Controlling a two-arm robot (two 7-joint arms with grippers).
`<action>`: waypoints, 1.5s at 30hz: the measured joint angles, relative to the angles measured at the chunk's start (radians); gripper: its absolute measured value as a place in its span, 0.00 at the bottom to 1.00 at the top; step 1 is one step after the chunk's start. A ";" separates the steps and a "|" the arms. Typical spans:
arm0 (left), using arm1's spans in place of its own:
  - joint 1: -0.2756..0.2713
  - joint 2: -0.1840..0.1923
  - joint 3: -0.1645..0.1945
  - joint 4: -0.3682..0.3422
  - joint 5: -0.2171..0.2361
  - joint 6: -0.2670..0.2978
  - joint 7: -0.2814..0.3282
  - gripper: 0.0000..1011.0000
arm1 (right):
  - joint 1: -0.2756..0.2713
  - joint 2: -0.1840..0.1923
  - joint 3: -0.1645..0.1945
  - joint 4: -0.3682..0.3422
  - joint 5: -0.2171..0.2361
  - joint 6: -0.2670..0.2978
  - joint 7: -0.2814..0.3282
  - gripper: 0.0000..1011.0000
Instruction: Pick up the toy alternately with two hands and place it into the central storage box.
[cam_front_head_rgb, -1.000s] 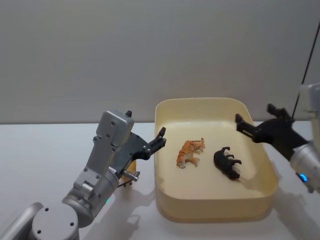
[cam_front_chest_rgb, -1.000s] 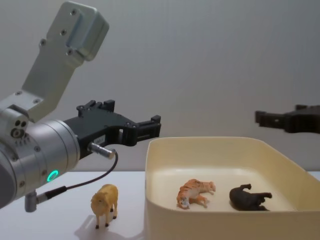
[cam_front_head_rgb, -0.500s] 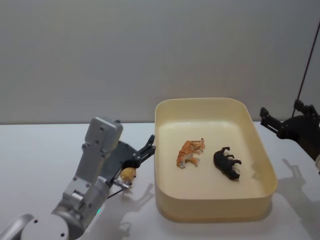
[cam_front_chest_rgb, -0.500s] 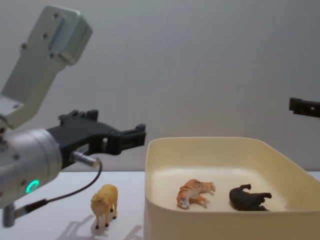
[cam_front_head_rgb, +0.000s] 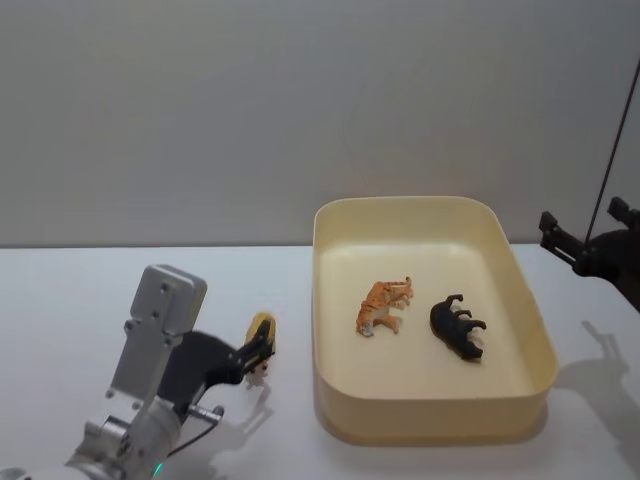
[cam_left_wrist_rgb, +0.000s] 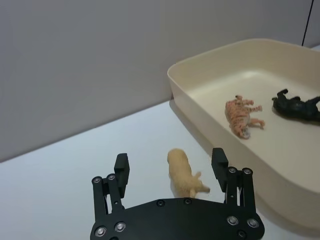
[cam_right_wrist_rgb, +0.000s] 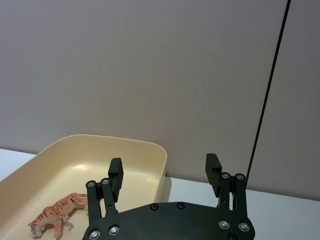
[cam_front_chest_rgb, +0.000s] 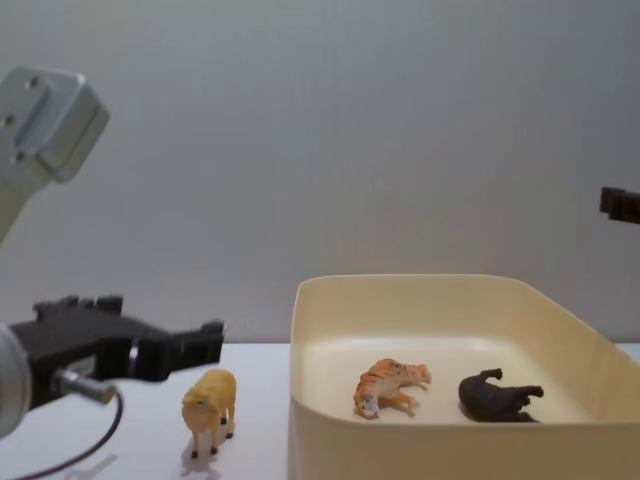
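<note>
The yellow toy lion (cam_front_head_rgb: 261, 335) stands upright on the white table (cam_front_head_rgb: 80, 290), just beside the left wall of the cream storage box (cam_front_head_rgb: 430, 203) and apart from it, about halfway along that wall. The left gripper (cam_left_wrist_rgb: 170, 160) hovers on the lion's near side, fingers spread wide and grasping nothing. In the left wrist view one finger shows on either side of the lion, neither touching it, and in the chest view the fingertips sit a little above its back.

Inside the box, an orange striped toy tiger (cam_front_head_rgb: 381, 305) and a black toy animal (cam_front_head_rgb: 457, 328) lie on their sides near the middle of the floor, close together but not touching. The right gripper (cam_right_wrist_rgb: 164, 164) hangs in the air beyond the box's right wall, towards its far right corner, fingers parted and empty.
</note>
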 joint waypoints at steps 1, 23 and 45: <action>0.004 0.004 -0.001 -0.003 -0.007 0.010 -0.001 0.99 | 0.000 0.000 0.000 -0.001 0.000 0.000 0.000 0.99; -0.031 0.018 -0.020 0.055 -0.036 0.114 -0.218 0.99 | -0.006 0.006 0.006 -0.007 0.009 -0.004 -0.004 0.99; -0.120 -0.055 -0.020 0.206 -0.001 0.125 -0.297 0.99 | -0.008 0.007 0.007 -0.008 0.010 -0.004 -0.005 0.99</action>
